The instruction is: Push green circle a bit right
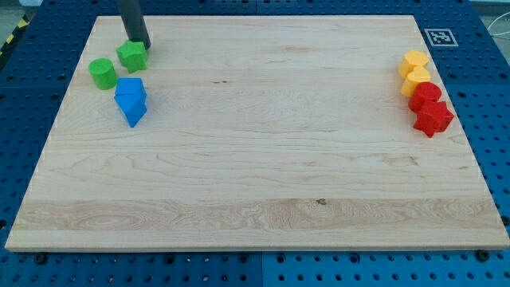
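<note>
Eight small coloured blocks sit on a pale wooden board (255, 159) that fills most of the frame, resting on a blue pegboard table (494, 96).

In the upper left of the frame, the green circle (102, 73) lies near the board's left edge. Just to its upper right is a second green block (132, 57), of irregular shape, close beside it though I cannot tell if they touch. Below these, two blue blocks sit pressed together: an upper blue block (131, 88) and a pointed blue block (133, 109) under it.

My tip (140, 43) comes down from the top edge of the frame as a dark rod, ending right at the upper edge of the irregular green block and well apart from nothing else; it is up and right of the green circle. The arm has no pincer, so no open or closed state can be told.

At the upper right of the frame, four blocks form a tight column: two yellow blocks (414, 61) (416, 79) above, then a red block (426, 93) and a red star-like block (434, 117) below.

A black and white marker tag (438, 37) lies beyond the board's top right corner.
</note>
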Robot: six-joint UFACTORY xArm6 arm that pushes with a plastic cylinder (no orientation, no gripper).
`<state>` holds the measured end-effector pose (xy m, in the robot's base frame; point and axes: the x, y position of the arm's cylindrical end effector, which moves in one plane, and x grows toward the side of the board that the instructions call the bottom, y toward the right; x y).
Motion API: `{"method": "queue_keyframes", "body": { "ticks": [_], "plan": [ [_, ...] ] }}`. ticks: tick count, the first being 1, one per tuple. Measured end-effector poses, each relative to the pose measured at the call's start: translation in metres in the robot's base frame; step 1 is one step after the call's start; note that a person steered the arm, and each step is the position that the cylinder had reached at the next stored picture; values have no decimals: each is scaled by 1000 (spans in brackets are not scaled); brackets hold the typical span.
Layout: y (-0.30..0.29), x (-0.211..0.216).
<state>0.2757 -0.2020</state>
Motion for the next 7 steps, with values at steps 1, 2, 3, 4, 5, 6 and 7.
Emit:
{"method": "queue_keyframes", "body": {
  "ticks": [1, 2, 3, 4, 5, 6, 7],
  "plan": [
    [-17, -6],
    [-51, -9],
    [-65, -9],
    [-68, -3],
    [-78, 48],
    [-78, 73],
    [-76, 74]
  ]
}}
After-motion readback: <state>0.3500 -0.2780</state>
